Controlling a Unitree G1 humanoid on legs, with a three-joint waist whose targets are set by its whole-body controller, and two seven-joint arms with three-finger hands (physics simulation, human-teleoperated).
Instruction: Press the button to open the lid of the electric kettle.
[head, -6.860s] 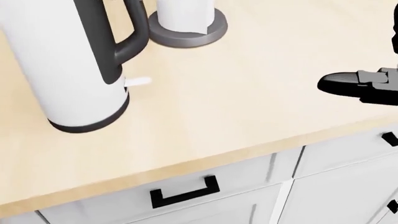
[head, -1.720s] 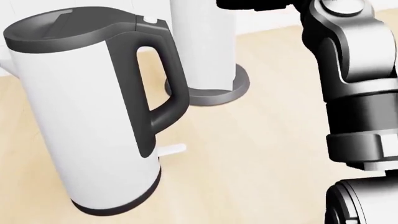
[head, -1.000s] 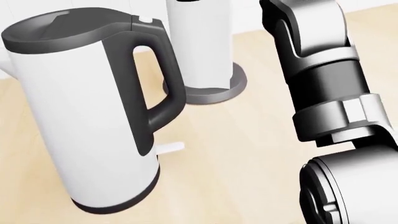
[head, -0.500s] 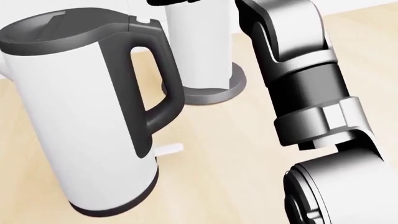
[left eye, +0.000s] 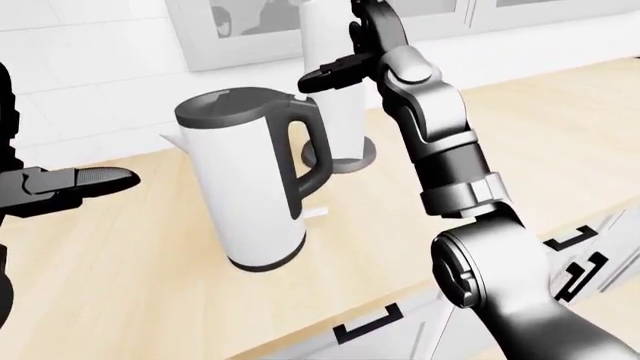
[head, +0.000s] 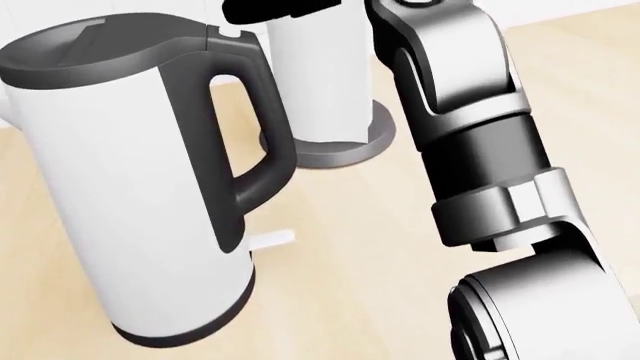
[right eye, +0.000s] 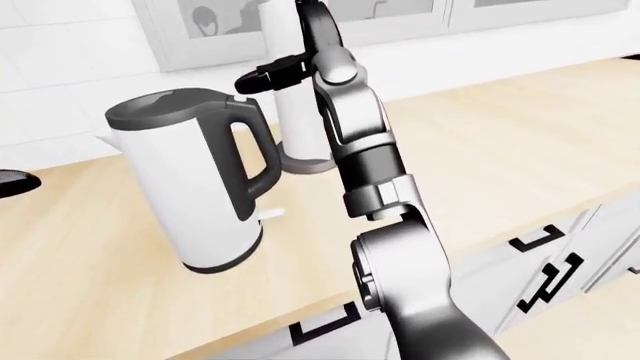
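The white electric kettle (left eye: 250, 195) stands on the wooden counter (left eye: 130, 255), with its dark grey lid (left eye: 235, 106) down. Its black handle (head: 245, 127) faces the view's right, and a small white button (head: 231, 32) sits at the handle's top. My right hand (left eye: 322, 72) reaches in from the right with fingers stretched leftward, just above and right of the button and apart from it. It also shows at the head view's top edge (head: 262, 9). My left hand (left eye: 88, 179) hovers open and empty left of the kettle.
A white paper-towel roll (left eye: 335, 105) on a round grey base (head: 345, 146) stands close behind the kettle's handle. My right forearm (head: 480, 142) fills the head view's right. White drawers with black handles (left eye: 365, 328) lie below the counter edge.
My right arm has swung left, bringing the hand over the kettle's handle top. Since the oldest frame the camera has tilted up from the counter edge. The kettle has not moved.
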